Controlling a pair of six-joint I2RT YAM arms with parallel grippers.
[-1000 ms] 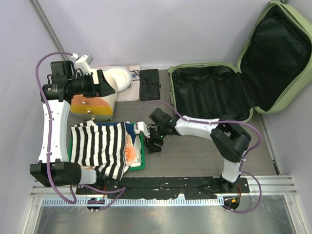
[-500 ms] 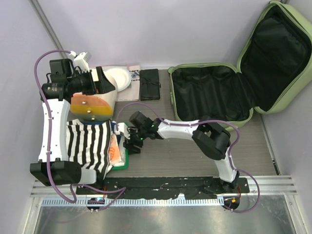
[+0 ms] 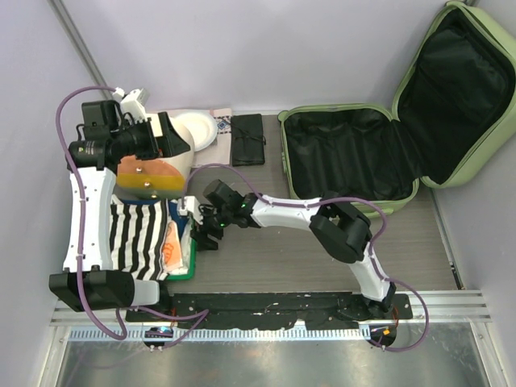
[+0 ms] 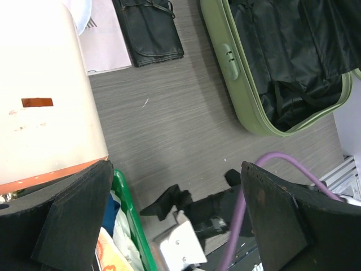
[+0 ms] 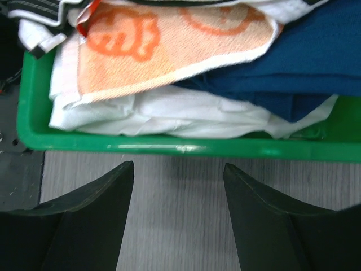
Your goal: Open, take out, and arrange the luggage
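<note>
- The right gripper (image 5: 177, 169) has its jaws spread and empty, low over the table (image 5: 175, 243), just beside the green tray (image 5: 169, 148) of folded clothes (image 5: 169, 110).
- The left gripper (image 4: 176, 169) is also wide apart, holding nothing, next to the cream-and-orange container (image 4: 45, 96).
- The luggage (image 3: 355, 153) lies open at the far right, well apart from both grippers, with its lid (image 3: 459, 89) raised.
- It is probably stiff, bulky and slick-shelled, so the shell's rim looks the surest hold.

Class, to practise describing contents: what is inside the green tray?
The green tray holds piled fabrics: a striped garment on top, then an orange-printed cloth, a blue cloth and a white cloth. The pile covers the tray's floor.
</note>
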